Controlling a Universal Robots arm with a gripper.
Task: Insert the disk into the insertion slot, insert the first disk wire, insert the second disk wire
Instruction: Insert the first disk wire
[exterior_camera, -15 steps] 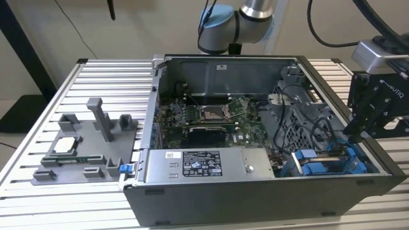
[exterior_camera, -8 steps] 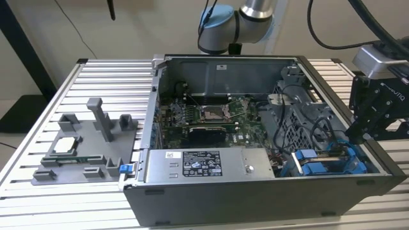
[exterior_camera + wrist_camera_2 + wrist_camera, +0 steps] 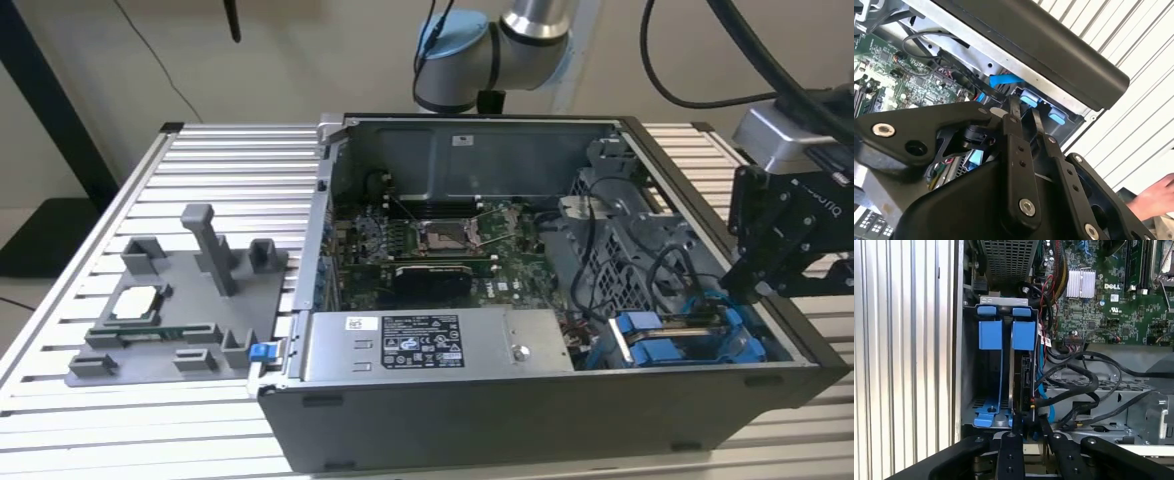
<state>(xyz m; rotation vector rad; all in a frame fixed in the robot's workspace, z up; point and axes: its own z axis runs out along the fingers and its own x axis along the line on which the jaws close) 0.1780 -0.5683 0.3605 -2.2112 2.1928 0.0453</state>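
The disk point(image 3: 1022, 380) stands on edge in the insertion slot point(image 3: 970, 370), a dark metal bay with blue rails in the open computer case. Its blue carrier tabs point(image 3: 1023, 335) are at the far end from my gripper. My gripper point(image 3: 1030, 426) is at the disk's near end, its fingers point(image 3: 1015, 432) close together on either side of it. In the exterior view my gripper point(image 3: 750, 292) hangs over the bay point(image 3: 674, 345) at the case's right edge. Black and blue disk wires point(image 3: 1069, 390) lie loose beside the bay. In the second wrist view my gripper point(image 3: 1025, 112) points at the blue tabs point(image 3: 1029, 97).
A grey power-supply box point(image 3: 420, 345) sits beside the bay. The green motherboard point(image 3: 400, 250) with its processor socket point(image 3: 443, 237) lies further in. A grey fixture point(image 3: 174, 310) holding parts stands on the slatted table at the exterior view's left. A hand point(image 3: 1154, 197) shows near the table.
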